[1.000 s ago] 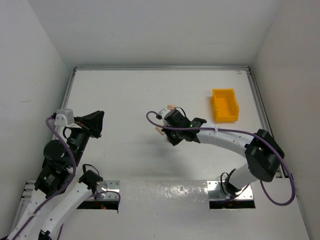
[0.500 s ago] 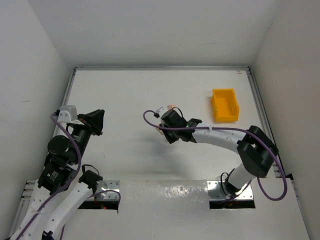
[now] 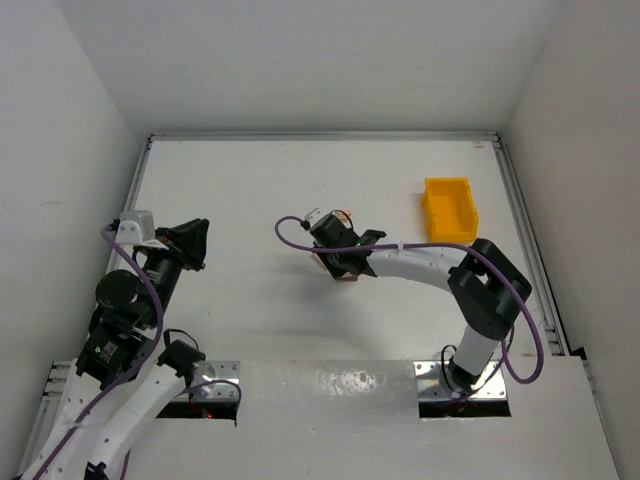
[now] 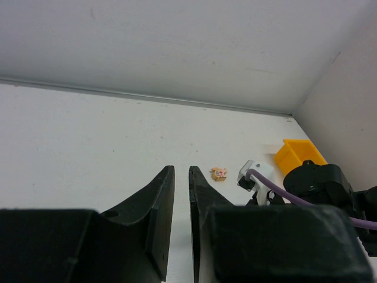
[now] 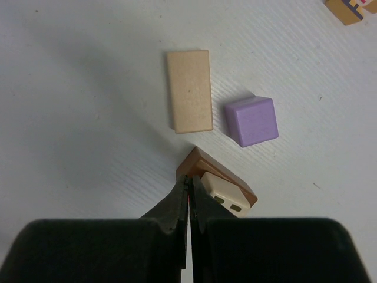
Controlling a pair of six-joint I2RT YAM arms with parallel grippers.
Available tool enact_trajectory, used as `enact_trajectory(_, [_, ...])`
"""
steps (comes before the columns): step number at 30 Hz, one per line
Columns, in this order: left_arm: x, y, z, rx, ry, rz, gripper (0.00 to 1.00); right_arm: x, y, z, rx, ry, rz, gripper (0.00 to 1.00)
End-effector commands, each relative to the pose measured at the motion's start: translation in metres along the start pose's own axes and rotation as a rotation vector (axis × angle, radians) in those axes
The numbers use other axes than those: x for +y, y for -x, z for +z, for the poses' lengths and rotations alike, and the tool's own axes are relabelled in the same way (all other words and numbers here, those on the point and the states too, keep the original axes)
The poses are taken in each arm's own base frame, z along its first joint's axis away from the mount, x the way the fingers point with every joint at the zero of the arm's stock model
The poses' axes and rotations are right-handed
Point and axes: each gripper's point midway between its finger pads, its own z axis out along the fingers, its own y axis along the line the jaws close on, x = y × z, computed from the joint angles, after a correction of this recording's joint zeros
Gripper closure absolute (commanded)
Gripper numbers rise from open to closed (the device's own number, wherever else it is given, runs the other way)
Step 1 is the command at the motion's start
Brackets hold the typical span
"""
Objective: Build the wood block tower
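In the right wrist view a light tan plank (image 5: 189, 90) and a purple cube (image 5: 251, 121) lie flat on the white table. Nearer, a dark brown block (image 5: 203, 167) carries a cream block (image 5: 224, 193) on top. My right gripper (image 5: 189, 190) is shut, with its tips at the brown block's left corner and nothing visibly between them. In the top view it (image 3: 335, 262) hangs over these blocks at mid-table. A small pinkish-tan painted block (image 5: 344, 9) lies apart; it also shows in the left wrist view (image 4: 219, 173). My left gripper (image 4: 182, 194) is shut but for a narrow gap, empty, raised at the left (image 3: 192, 245).
A yellow plastic bin (image 3: 449, 210) stands at the right of the table and also shows in the left wrist view (image 4: 298, 154). White walls enclose the table on three sides. The right arm (image 3: 430, 265) stretches across the middle right.
My right gripper has moved a little toward the far wall, over the blocks, with its elbow swinging in. The left arm shifted slightly at first, then held still.
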Motion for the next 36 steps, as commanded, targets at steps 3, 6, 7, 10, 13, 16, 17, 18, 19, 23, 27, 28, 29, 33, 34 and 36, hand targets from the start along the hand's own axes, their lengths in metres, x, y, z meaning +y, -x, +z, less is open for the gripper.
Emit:
enact_trajectory(3, [-0.001, 0.002, 0.003, -0.013, -0.006, 0.002, 0.86, -0.004, 0.022, -0.002, -0.049, -0.034, -0.007, 1.00])
enact_trajectory(6, [-0.001, 0.002, 0.003, -0.013, -0.006, 0.004, 0.86, -0.003, 0.020, -0.001, -0.042, -0.032, -0.009, 1.00])
enact_trajectory(7, [-0.001, 0.002, 0.003, -0.013, -0.006, 0.004, 0.86, -0.004, 0.019, 0.000, -0.039, -0.037, -0.008, 1.00])
enact_trajectory(10, [-0.001, 0.002, 0.003, -0.012, -0.005, 0.004, 0.86, -0.005, 0.017, 0.001, -0.029, -0.044, -0.012, 1.00])
enact_trajectory(13, [-0.001, 0.002, 0.003, -0.013, -0.006, 0.004, 0.86, -0.005, 0.020, 0.001, -0.034, -0.047, -0.013, 1.00])
enact_trajectory(16, [-0.001, 0.002, 0.003, -0.013, -0.006, 0.004, 0.86, -0.005, 0.021, 0.001, -0.034, -0.047, -0.012, 1.00])
enact_trajectory(17, [-0.001, 0.002, 0.003, -0.013, -0.006, 0.002, 0.86, -0.005, 0.021, 0.001, -0.034, -0.046, -0.012, 1.00])
enact_trajectory(18, [-0.001, 0.003, 0.003, -0.014, -0.008, 0.003, 0.86, -0.005, 0.022, 0.001, -0.035, -0.045, -0.009, 1.00])
enact_trajectory(19, [-0.001, 0.002, 0.003, -0.013, -0.007, 0.002, 0.86, -0.004, 0.021, 0.001, -0.034, -0.040, -0.009, 1.00])
enact_trajectory(23, [-0.001, 0.002, 0.003, -0.013, -0.007, 0.004, 0.86, 0.002, 0.028, -0.002, -0.066, -0.008, 0.014, 1.00])
enact_trajectory(27, [-0.001, 0.002, 0.003, -0.013, -0.007, 0.004, 0.87, 0.006, 0.044, -0.018, -0.132, 0.028, 0.055, 1.00])
enact_trajectory(28, [-0.001, 0.002, 0.003, -0.013, -0.007, 0.004, 0.87, 0.003, 0.048, -0.022, -0.150, 0.022, 0.066, 1.00])
enact_trajectory(29, [-0.001, 0.002, 0.003, -0.012, -0.005, 0.003, 0.87, 0.001, 0.045, -0.025, -0.159, 0.016, 0.082, 1.00])
enact_trajectory(33, [-0.001, 0.002, 0.004, -0.011, -0.007, 0.003, 0.87, -0.021, 0.039, -0.041, -0.204, -0.010, 0.159, 1.00])
enact_trajectory(34, [-0.001, 0.001, 0.004, -0.009, -0.008, 0.001, 0.87, -0.028, 0.032, -0.046, -0.204, -0.015, 0.179, 1.00])
enact_trajectory(36, [-0.002, 0.001, 0.004, -0.009, -0.009, 0.003, 0.87, -0.033, 0.023, -0.048, -0.196, -0.025, 0.188, 1.00])
